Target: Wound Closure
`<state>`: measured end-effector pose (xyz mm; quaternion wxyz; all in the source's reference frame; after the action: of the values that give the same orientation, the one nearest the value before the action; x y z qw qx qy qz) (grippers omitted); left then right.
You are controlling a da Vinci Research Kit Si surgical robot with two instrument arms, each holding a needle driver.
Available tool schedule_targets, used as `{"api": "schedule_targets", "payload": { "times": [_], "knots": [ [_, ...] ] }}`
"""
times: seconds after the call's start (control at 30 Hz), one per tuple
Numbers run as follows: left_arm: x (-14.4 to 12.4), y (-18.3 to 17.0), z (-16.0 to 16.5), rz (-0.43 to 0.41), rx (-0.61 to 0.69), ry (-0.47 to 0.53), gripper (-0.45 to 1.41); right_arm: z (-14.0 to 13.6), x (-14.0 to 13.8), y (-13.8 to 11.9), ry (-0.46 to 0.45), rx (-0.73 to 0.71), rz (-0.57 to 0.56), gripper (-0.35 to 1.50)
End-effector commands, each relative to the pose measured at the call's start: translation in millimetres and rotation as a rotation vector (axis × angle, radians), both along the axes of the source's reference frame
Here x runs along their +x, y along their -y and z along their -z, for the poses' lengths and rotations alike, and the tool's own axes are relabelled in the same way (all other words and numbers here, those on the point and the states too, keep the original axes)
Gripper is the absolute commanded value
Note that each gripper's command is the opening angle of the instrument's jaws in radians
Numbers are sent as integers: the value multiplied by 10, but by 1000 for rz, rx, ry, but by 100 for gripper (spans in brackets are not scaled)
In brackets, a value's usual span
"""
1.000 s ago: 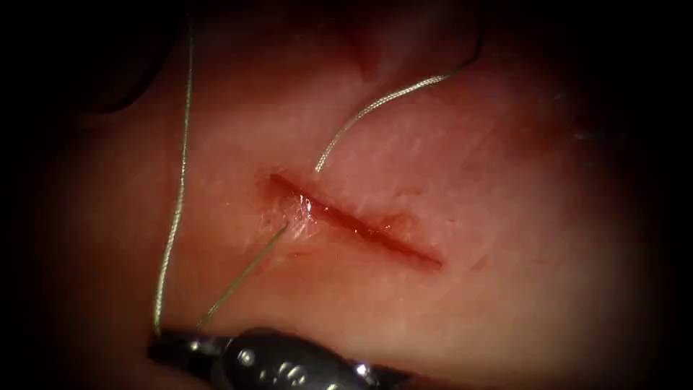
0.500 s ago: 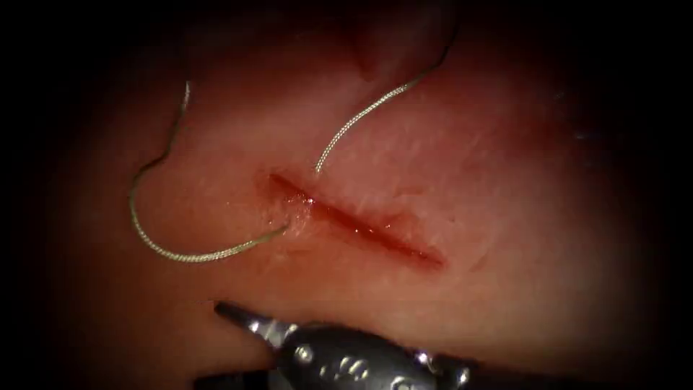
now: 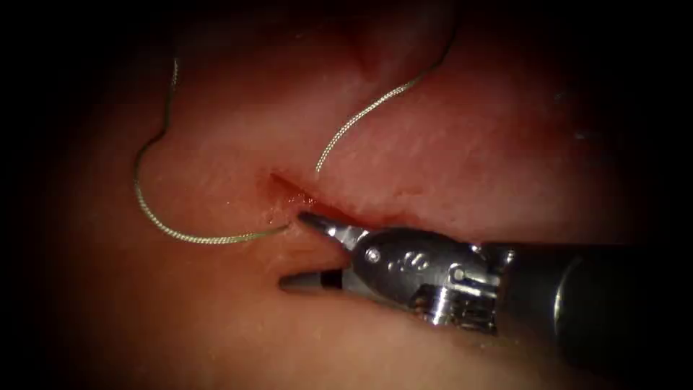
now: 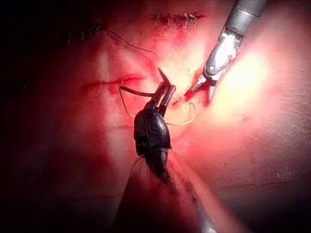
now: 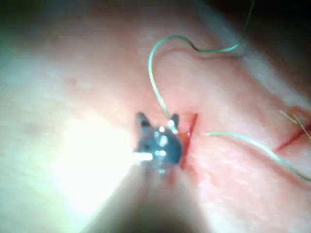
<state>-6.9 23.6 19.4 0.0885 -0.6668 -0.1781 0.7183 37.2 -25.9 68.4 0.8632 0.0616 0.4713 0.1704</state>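
Right end effector has moved up to the cut, jaws open, empty; thread exits just beside its upper jaw. Left end effector grips the needle.

The right tool is laid across the tissue from the right, its parted jaws placed at the left end of the cut. The thread is looped left of the cut, and 1 strand is run up behind it.
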Motion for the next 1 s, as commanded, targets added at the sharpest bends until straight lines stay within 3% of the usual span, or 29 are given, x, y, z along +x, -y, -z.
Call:
{"api": "schedule_targets", "payload": {
  "times": [0.03,0.13,0.23,0.27,0.33,0.37,0.53,0.6,0.7,0.87,0.93,1.0],
  "knots": [
    [-4,-1,-7,0,-2,1,-45,-17,19,0,1,0,11,131],
    [-4,-1,-7,-2,-2,4,-45,-27,29,3,3,-2,19,126],
    [-5,0,-8,-4,-3,5,-45,-32,36,4,-8,4,32,108],
    [-5,0,-9,-4,-3,5,-45,-32,37,4,-8,12,45,73],
    [-6,0,-10,-3,-4,5,-45,-31,36,4,-19,35,82,-25],
    [-6,1,-11,-3,-5,5,-45,-29,30,6,-3,64,42,-35],
    [-7,2,-11,-6,-5,9,-45,-15,18,15,41,133,-9,-35],
    [-10,3,-13,-7,-7,10,-45,3,19,32,30,134,11,-35],
    [-12,5,-16,-7,-11,11,-45,33,30,60,4,143,53,-35],
    [-16,8,-19,-9,-13,14,-45,85,57,88,-48,148,76,-35],
    [-16,8,-19,-11,-13,17,-45,92,62,91,-57,150,78,-35],
    [-16,8,-19,-12,-13,17,-45,115,83,100,-101,155,89,-35]
  ]
}}
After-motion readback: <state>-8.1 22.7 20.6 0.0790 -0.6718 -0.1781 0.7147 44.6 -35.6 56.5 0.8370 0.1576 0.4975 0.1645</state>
